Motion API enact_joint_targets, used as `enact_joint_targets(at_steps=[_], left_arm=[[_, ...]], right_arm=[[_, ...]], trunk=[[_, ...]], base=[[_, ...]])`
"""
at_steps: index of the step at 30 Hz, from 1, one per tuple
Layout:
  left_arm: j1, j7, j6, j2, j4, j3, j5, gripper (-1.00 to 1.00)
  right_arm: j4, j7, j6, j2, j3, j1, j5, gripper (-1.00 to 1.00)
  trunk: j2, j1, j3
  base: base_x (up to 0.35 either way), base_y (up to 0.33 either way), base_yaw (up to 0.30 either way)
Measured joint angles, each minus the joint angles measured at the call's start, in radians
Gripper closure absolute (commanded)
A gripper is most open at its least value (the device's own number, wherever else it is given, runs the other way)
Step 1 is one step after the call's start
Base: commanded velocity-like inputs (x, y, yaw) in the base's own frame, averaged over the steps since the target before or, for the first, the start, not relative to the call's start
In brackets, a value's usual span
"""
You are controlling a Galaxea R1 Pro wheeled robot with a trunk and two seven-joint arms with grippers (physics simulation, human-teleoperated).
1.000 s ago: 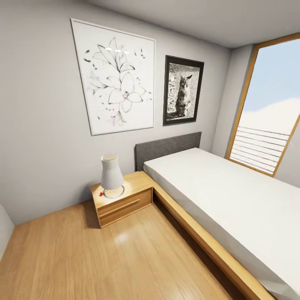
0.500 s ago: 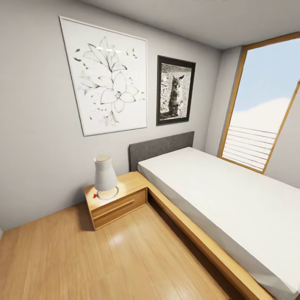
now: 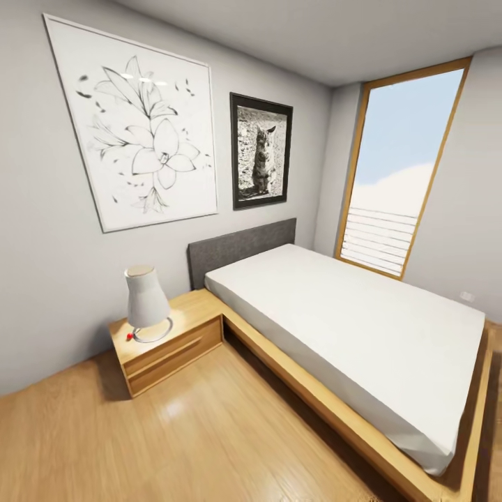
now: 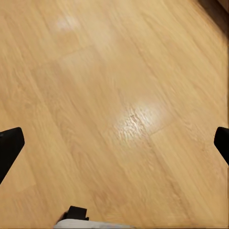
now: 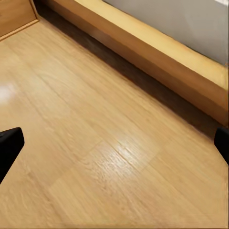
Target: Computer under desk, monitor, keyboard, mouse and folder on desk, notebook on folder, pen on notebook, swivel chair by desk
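Bed [image 3: 348,314] fills room's right; nightstand [image 3: 167,338] touching its head end, lamp [image 3: 146,303] on top. Left gripper [image 4: 114,148] and right gripper [image 5: 114,143] over wood floor [image 3: 139,446], jaws wide apart (empty). Desk things unseen

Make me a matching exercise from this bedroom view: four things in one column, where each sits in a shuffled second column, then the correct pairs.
Things:
1. white cone-shaped table lamp
2. black-framed cat photograph
3. grey fabric headboard
4. tall wood-framed window

Places:
A. at the bed's end against the wall
B. on the wooden nightstand
C. on the far wall beyond the bed
D. on the wall beside the large flower drawing

Pairs: 1-B, 2-D, 3-A, 4-C
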Motion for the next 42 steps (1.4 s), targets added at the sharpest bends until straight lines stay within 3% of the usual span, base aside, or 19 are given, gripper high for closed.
enact_joint_targets(at_steps=[13,27,31,36,39,42], left_arm=[[0.0,0.0,-0.001,-0.001,0.014,-0.001,-0.001,-1.0],[0.0,-0.001,-0.002,-0.001,0.014,-0.003,-0.002,-1.0],[0.0,0.0,-0.002,-0.001,0.014,-0.002,-0.002,-1.0],[0.0,0.0,-0.002,-0.001,0.014,-0.001,-0.001,-1.0],[0.0,0.0,-0.002,-0.001,0.014,-0.001,0.0,-1.0],[0.0,0.0,-0.002,-0.001,0.014,-0.001,0.0,-1.0]], right_arm=[[0.003,0.0,-0.003,-0.008,0.0,0.0,-0.002,-1.0],[0.001,0.002,-0.012,-0.005,0.005,0.0,0.003,-1.0],[0.005,0.001,-0.08,-0.003,0.004,0.0,0.003,-1.0],[0.049,-0.002,-0.246,-0.003,0.001,0.0,-0.001,-1.0],[0.087,-0.009,-0.257,-0.002,0.001,0.0,-0.003,-1.0],[0.104,-0.015,-0.21,-0.002,0.001,0.0,-0.004,-1.0]], trunk=[[0.0,0.0,0.0],[0.0,0.0,0.0],[0.0,0.0,0.0],[0.0,0.0,0.0],[0.0,0.0,0.0],[0.0,0.0,0.0]], base=[[0.0,0.0,-0.254],[0.0,0.0,-0.031],[0.0,0.0,-0.001],[0.0,0.0,0.0],[0.0,0.0,0.0],[0.0,0.0,0.0]])
